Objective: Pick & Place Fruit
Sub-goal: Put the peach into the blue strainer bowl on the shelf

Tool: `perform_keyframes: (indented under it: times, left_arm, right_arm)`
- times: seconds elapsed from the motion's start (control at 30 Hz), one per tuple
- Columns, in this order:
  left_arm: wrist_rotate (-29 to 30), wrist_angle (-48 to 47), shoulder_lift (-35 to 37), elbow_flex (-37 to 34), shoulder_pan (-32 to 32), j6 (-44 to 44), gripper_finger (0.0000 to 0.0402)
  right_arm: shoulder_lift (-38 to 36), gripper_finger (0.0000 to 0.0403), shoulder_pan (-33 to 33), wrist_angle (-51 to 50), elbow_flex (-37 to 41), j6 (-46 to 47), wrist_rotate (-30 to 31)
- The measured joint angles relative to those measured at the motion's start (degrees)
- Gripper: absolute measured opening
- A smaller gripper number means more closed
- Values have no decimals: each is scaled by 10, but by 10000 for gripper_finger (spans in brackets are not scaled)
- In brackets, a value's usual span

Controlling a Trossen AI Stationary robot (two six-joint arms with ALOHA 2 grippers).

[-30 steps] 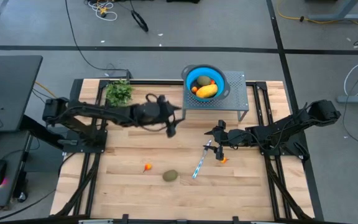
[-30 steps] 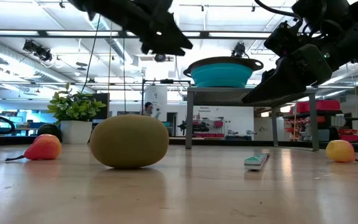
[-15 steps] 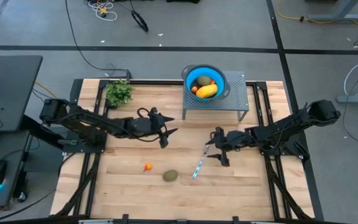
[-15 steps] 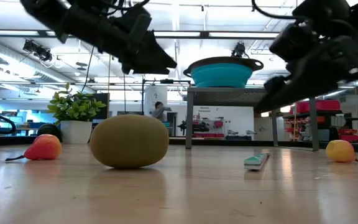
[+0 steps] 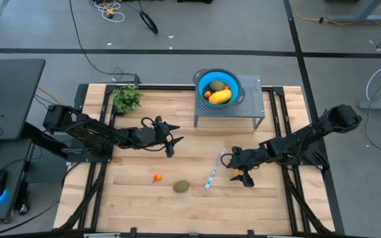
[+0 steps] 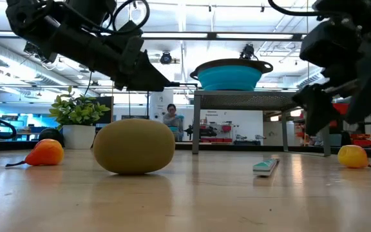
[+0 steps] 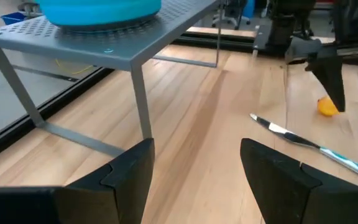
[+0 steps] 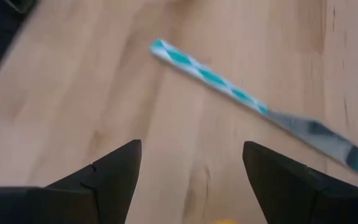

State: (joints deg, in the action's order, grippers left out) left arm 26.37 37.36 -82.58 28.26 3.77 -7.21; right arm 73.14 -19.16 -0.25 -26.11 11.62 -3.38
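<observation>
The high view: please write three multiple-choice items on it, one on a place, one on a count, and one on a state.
1. Where does the blue bowl stand?
A. on the floor
B. on the grey metal stand
C. beside the plant

2. How many olive-brown kiwi-like fruits lie on the bare wooden table top?
A. one
B. three
C. none

3. In what state is the right gripper?
A. shut on a fruit
B. shut on the utensil
C. open, holding nothing

Key: 1 B, the bowl rests on the stand's perforated top. 2 A, a single kiwi lies there; the other one is in the bowl. 3 C, its wrist view shows the fingers apart with only table between them.
</observation>
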Motion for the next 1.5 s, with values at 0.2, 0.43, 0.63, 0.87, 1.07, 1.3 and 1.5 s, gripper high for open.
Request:
perform_keyframes:
  times: [0.2,0.43,0.63,0.87,1.07,1.3,1.5]
  left_arm:
    - [0,10,0,-12,0,-12,247]
    - [12,12,0,-15,0,-16,247]
    - [13,12,0,-15,0,-25,247]
    - [13,12,0,-15,0,-31,247]
    - [13,11,0,-15,0,-36,247]
    - [13,4,0,-15,0,-44,247]
    - [13,4,0,-15,0,-46,247]
  right_arm:
    - [0,288,-28,-127,-30,5,65]
    - [-1,288,-46,-179,-34,37,74]
    - [-1,288,-54,-190,-34,40,107]
    - [-1,288,-65,-188,-34,40,124]
    - [-1,288,-77,-188,-34,40,142]
    - [0,288,-89,-189,-33,42,155]
    - [0,288,-94,-182,-22,51,171]
